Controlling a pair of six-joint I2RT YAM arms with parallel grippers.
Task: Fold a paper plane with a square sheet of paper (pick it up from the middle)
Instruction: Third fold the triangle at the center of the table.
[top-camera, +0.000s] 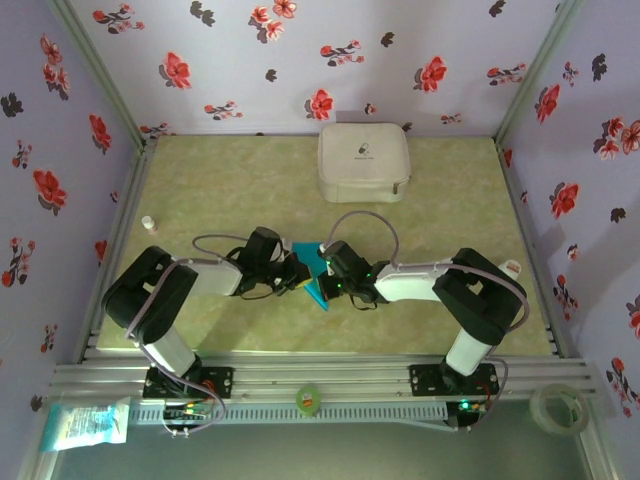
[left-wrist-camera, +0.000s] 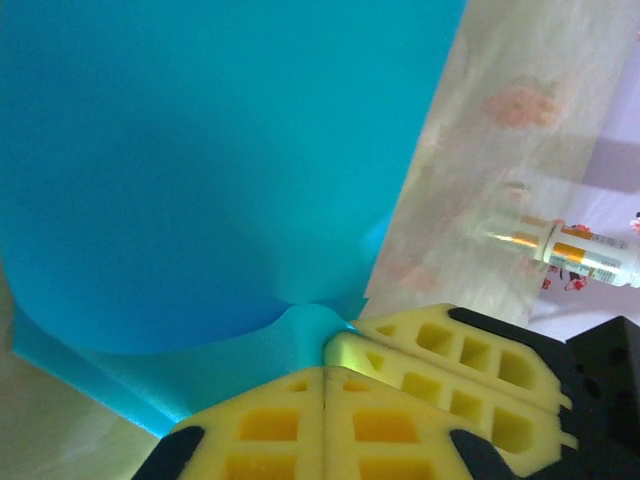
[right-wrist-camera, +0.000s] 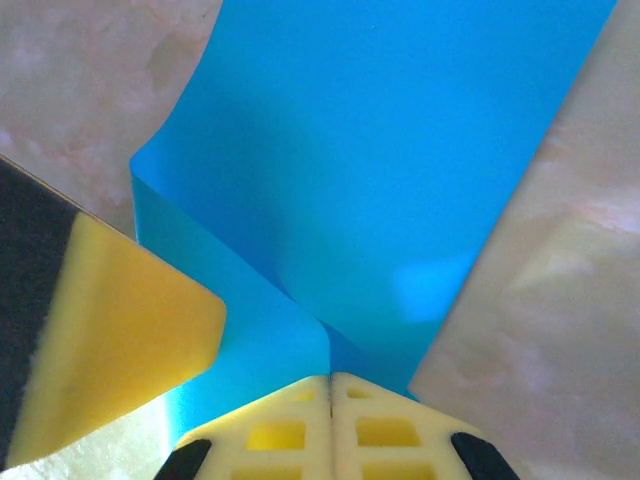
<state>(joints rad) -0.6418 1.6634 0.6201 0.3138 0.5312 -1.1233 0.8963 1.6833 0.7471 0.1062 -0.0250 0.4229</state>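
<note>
Turquoise-blue square sheet of thin paper (top-camera: 320, 293) sits at centre frame in the overhead view, folded into layers with a sharp crease, mostly hidden under both wrists. Left gripper (left-wrist-camera: 323, 368) and right gripper (right-wrist-camera: 330, 375) each pinch its edge, jaws pressed fully together.

Paper sheet (left-wrist-camera: 220, 170): plain turquoise-blue. Case (top-camera: 364, 162): white. Table (top-camera: 230, 190): pale green-beige, marbled. Walls (top-camera: 300, 70): lilac, red and black flower print. Left pincer (left-wrist-camera: 322, 372), right pincer (right-wrist-camera: 330, 382): yellow-padded, black-bodied.
</note>
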